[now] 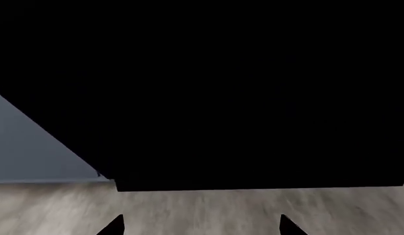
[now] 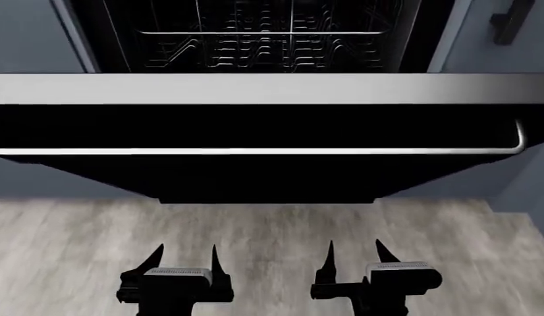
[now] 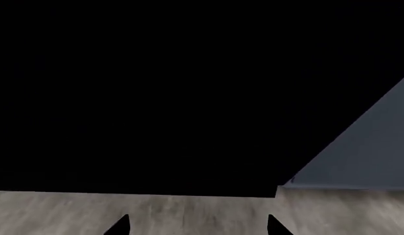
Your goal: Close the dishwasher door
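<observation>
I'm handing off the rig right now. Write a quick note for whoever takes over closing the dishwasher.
Left gripper: open, empty, low over the floor.
Right gripper: open, empty, beside it.
Dishwasher door: hanging open above and ahead of both grippers, handle facing the robot, racks visible behind.
Done: both arms lined up below the door, no contact.
Left: raise the grippers under the door and push it up and shut.

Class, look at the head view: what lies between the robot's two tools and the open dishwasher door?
Only bare wood-look floor separates the left tool, right tool and dishwasher door, in the head view.
</observation>
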Motion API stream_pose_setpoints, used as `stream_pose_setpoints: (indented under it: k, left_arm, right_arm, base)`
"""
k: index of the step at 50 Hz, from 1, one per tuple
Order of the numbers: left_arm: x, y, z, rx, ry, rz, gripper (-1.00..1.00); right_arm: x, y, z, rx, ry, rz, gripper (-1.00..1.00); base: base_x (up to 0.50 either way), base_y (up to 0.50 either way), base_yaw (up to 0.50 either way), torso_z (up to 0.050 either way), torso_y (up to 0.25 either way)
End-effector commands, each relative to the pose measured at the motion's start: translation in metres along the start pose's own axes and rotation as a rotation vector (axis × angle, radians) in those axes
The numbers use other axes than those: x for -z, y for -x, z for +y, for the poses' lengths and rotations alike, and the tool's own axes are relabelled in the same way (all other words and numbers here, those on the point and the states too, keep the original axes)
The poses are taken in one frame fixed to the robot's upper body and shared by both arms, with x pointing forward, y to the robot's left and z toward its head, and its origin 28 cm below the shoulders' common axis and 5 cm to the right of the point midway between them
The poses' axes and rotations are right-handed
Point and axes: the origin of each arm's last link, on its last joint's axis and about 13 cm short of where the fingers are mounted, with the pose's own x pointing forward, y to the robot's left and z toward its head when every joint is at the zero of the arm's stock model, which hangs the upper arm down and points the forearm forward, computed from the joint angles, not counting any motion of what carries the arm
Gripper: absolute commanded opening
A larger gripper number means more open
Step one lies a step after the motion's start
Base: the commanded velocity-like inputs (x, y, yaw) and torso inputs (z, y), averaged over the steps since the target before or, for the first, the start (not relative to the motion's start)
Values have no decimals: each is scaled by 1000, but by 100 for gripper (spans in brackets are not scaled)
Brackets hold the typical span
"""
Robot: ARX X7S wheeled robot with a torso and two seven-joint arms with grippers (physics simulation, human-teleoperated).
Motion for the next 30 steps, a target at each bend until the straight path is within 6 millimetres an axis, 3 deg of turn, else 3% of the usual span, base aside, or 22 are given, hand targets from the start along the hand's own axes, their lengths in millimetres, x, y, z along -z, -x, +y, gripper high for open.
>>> stream_pose_setpoints:
  k: [1, 30]
  left_arm:
    - [0, 0, 0, 0, 0, 0, 100]
    - [0, 0, 0, -2, -1, -1, 100]
  right_arm:
    - [0, 0, 0, -1, 1, -1, 100]
    - [0, 0, 0, 0, 3, -1, 100]
  base:
    - [164, 0, 0, 0, 0]
    - [150, 0, 0, 0, 0]
